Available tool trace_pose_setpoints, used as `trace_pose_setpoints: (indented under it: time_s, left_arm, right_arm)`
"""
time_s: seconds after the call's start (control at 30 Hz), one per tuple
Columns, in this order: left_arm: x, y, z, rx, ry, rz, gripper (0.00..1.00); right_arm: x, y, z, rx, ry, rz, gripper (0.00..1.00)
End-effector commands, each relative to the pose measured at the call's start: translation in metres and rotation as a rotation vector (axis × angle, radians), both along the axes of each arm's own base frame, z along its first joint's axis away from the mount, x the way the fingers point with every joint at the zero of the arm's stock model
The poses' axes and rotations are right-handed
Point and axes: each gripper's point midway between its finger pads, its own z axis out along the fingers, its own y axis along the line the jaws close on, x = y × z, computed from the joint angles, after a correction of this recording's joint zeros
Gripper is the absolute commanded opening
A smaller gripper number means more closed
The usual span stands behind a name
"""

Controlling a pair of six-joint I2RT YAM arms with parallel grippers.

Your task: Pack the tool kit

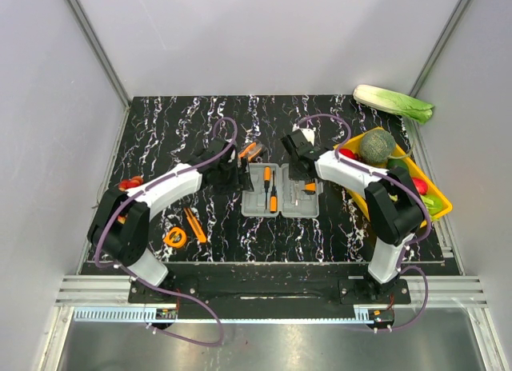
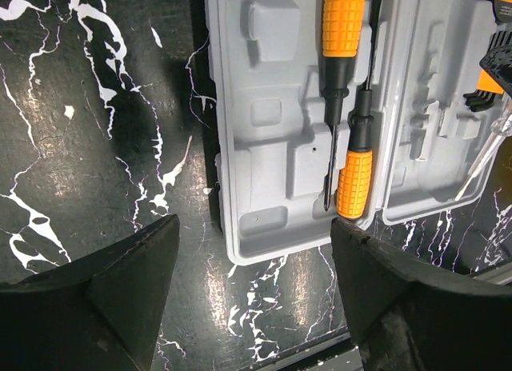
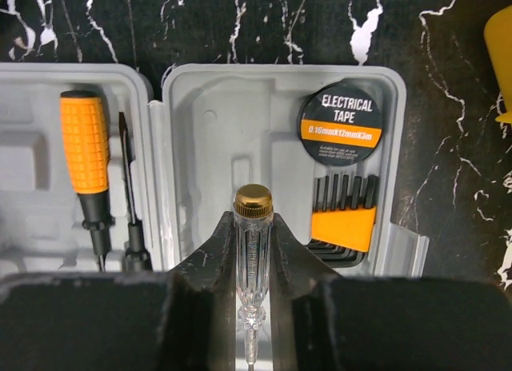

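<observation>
- Right claw (image 3: 253,259) is clenched on the tester (image 3: 253,227), over the right half of the open case (image 1: 256,205). The case lies mid-table between the arms.
- Risk: the tester is slim and smooth. If I release it off its slot, I judge it would ride on the hex keys (image 3: 342,227) or tape roll (image 3: 340,115) and block the lid.
- Left claw (image 2: 254,255) is released and empty above the case's left edge. Descending there could nudge the case.
- Pliers (image 1: 250,151) and tape measure (image 1: 175,237) lie unpacked on the table (image 1: 160,139).

Screwdrivers (image 1: 272,201) in case (image 1: 254,205), left half
</observation>
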Motion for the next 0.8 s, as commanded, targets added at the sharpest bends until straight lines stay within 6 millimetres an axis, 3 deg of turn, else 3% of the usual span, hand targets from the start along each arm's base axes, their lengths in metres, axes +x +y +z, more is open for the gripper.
trace_pose_setpoints:
  time_s: [0.0, 0.53, 0.77]
  left_arm:
    - [0.012, -0.006, 0.015, -0.041, -0.035, -0.012, 0.79]
    - [0.014, -0.007, 0.009, -0.057, -0.002, -0.011, 0.79]
    - [0.014, -0.005, 0.008, -0.056, -0.002, -0.008, 0.79]
  right_arm:
    - [0.017, -0.003, 0.000, -0.047, -0.098, -0.009, 0.00]
    - [0.013, -0.005, -0.033, -0.097, -0.081, -0.021, 0.00]
    - [0.011, -0.006, -0.035, -0.096, -0.075, -0.034, 0.19]
